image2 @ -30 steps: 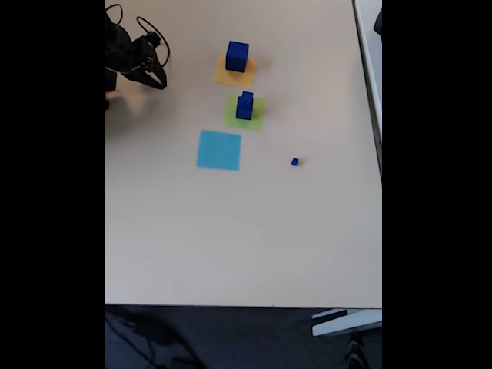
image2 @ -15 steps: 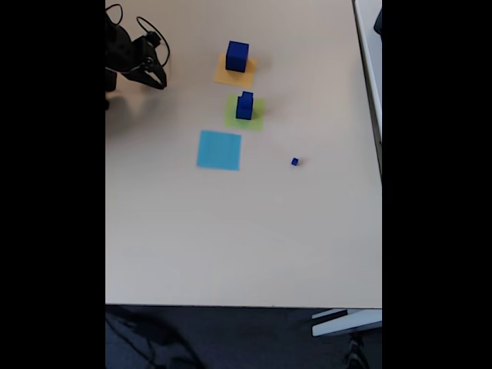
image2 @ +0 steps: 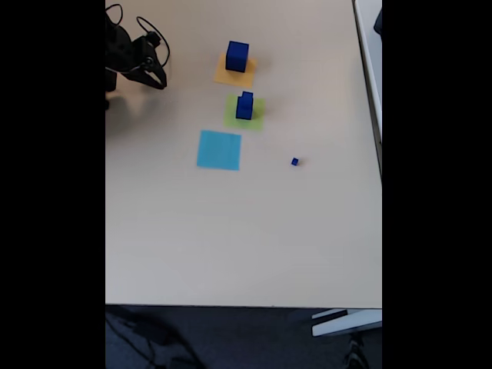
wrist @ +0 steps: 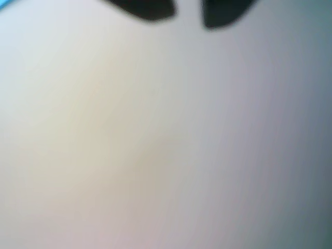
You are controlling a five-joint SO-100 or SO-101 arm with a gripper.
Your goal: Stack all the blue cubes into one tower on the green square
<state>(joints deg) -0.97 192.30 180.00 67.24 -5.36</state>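
In the fixed view my black gripper hangs over bare table at the far left, well away from every cube. The largest blue cube sits on the orange-yellow square. Two smaller blue cubes stand stacked on the green square. A tiny blue cube lies alone on the table to the right. The blurred wrist view shows my gripper at the top edge, its two dark fingertips apart over plain tabletop, with nothing between them.
A flat light blue square lies below the green one. The beige table ends at a front edge low in the fixed view and at a right edge beside a white surface. Cables curl near the arm's base.
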